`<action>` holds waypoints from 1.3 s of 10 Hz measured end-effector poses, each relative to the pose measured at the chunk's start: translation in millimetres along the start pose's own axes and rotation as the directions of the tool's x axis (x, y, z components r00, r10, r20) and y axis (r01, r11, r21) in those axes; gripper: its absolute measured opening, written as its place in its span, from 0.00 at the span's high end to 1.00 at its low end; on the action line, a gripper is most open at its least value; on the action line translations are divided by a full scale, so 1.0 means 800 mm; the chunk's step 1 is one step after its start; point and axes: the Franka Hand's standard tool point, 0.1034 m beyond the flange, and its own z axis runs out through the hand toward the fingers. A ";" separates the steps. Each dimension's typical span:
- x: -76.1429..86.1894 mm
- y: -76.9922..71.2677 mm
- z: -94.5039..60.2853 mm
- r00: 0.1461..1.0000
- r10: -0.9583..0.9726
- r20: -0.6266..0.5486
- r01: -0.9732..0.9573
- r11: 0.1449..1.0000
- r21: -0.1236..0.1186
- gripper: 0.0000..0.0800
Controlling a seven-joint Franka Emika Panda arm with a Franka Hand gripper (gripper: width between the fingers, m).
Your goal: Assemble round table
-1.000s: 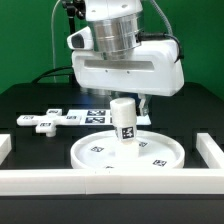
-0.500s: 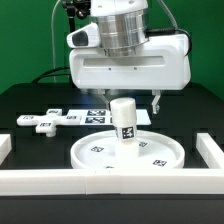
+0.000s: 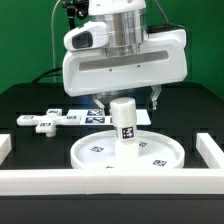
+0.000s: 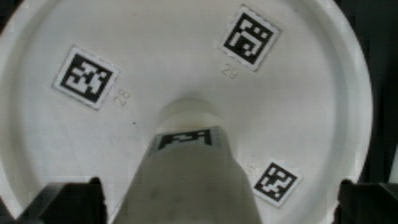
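Exterior view: the leg (image 3: pixel 123 118) stands upright at the middle of the round disc (image 3: pixel 168 148), which lies flat with its rim up on the black bench (image 3: pixel 30 100), just behind the white border wall (image 3: pixel 100 183). The disc lies flat this way probably so that it gives the leg a steady base while the stack is built upward. The pincer (image 3: pixel 127 101) hovers right over the leg's top, spread wide. Its dark fingers (image 4: pixel 71 198) show at either side of the leg in the wrist view, apart from it and pinching nothing. That centred, straddling pose suits either closing on the leg to turn or seat it, or lifting clear of it; I cannot tell which is meant.

The cross-shaped foot piece (image 3: pixel 44 121) lies flat on the bench toward the exterior view's left, well apart from the disc, so it is not yet fitted and looks like the part left to add. The marker board (image 3: pixel 97 117) lies behind the disc, partly hidden behind the leg.
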 end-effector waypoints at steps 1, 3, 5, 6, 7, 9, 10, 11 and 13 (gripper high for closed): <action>0.001 0.001 -0.001 0.990 -0.138 -0.003 0.138 0.990 -0.002 0.19; 0.003 0.003 -0.002 0.949 -0.316 -0.008 0.316 0.949 -0.007 0.19; 0.002 0.005 -0.001 0.898 -0.439 -0.001 0.439 0.898 -0.014 0.19; 0.002 0.006 -0.001 0.873 -0.488 0.000 0.488 0.873 -0.014 0.19; 0.001 0.007 -0.001 0.844 -0.537 0.002 0.537 0.844 -0.015 0.19; 0.006 0.009 -0.003 0.693 -0.721 0.015 0.721 0.691 -0.044 0.19; 0.007 0.009 -0.003 0.601 -0.799 0.028 0.799 0.599 -0.046 0.19; 0.007 0.009 -0.002 0.524 -0.850 0.049 0.852 0.522 -0.044 0.19; 0.008 0.008 0.000 0.362 -0.928 0.087 0.932 0.360 -0.040 0.19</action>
